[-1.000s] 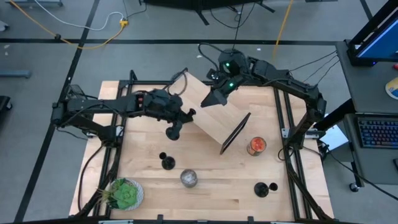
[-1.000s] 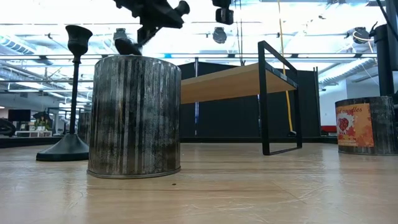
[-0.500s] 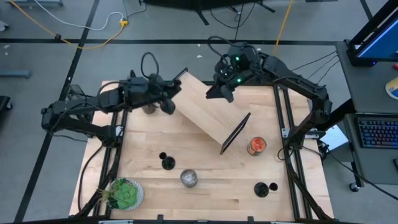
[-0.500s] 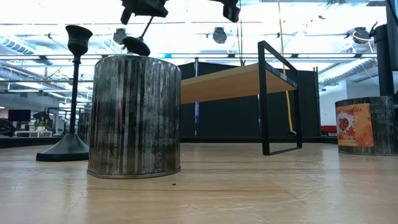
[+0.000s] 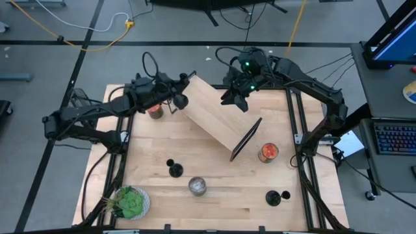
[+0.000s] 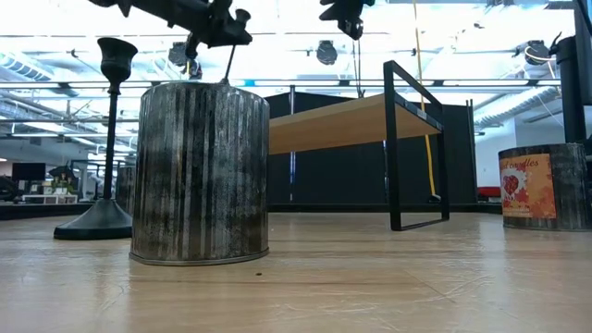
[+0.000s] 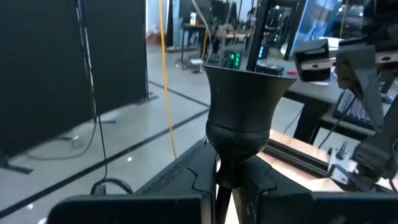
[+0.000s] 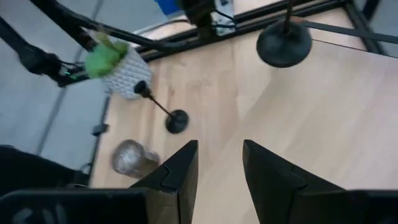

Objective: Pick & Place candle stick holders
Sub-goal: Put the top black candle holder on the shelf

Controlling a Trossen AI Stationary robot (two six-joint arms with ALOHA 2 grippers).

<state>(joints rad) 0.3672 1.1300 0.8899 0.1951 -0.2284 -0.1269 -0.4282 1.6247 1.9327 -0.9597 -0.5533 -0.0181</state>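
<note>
Since a second ago, the left gripper (image 5: 170,99) is carrying its candle stick holder (image 5: 180,101) back toward the raised wooden shelf (image 5: 218,117), jaws clamped on the stem below the cup (image 7: 244,109), long axis lying roughly upright. Hovering above the shelf's far end, the right gripper (image 8: 215,169) is waiting with fingers parted, empty. Two more holders (image 5: 175,170) are standing on the table (image 5: 221,195).

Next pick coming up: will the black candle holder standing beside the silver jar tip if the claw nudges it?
Probably. The candle holder is tall with a thin stem and a top cup, so a high nudge may topple it. Its wide flat base should resist low contact; it looks like rigid metal.
</note>
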